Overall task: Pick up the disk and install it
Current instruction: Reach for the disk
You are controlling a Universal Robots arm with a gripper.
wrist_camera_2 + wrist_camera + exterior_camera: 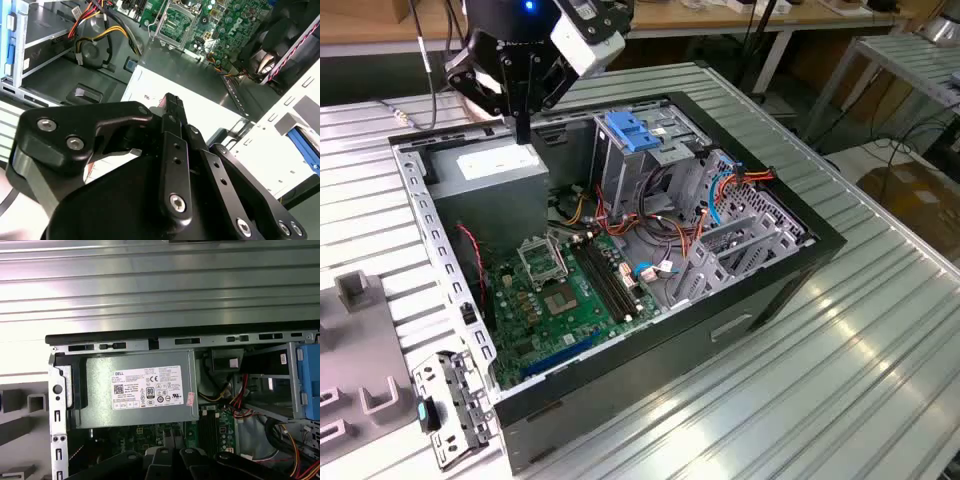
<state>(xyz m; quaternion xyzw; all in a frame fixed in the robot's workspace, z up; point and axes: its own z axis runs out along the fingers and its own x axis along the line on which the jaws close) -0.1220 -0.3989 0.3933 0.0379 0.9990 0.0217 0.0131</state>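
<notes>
Currently, the gripper [523, 132] hangs at the 11 o'clock corner of the open computer chassis [620, 390], as read in the exterior view. Its fingertips point down just above the power supply [490, 172]. The jaws stand pressed together with nothing between them. In the second wrist view the tips meet over the supply's white sticker [210, 107].

The disk is not in the gripper's hold, and its resting place cannot be told. A blue-edged part [304, 141] sits just beyond the chassis rim in the second wrist view; whether it is the disk cannot be told.

Measured from the chassis centre in the exterior view:
- The drive cage [665, 160], topped by the blue latch [630, 130], stands at 12 to 1 o'clock.
- The motherboard [555, 310] lies at 7 o'clock.
- Loose cables [620, 228] run between cage and board near the centre.

Probable hazards:
- Contact with the power supply. Any descent from this pose would likely drive the closed tips into its cover.
- Failed pickup. Jaws pressed together cannot straddle the disk and would push it aside.
- Snagging. A low traverse toward 1 o'clock would probably catch the cables or the raised latch.
- Jamming. A disk presented tilted to the cage is likely to bind.
</notes>
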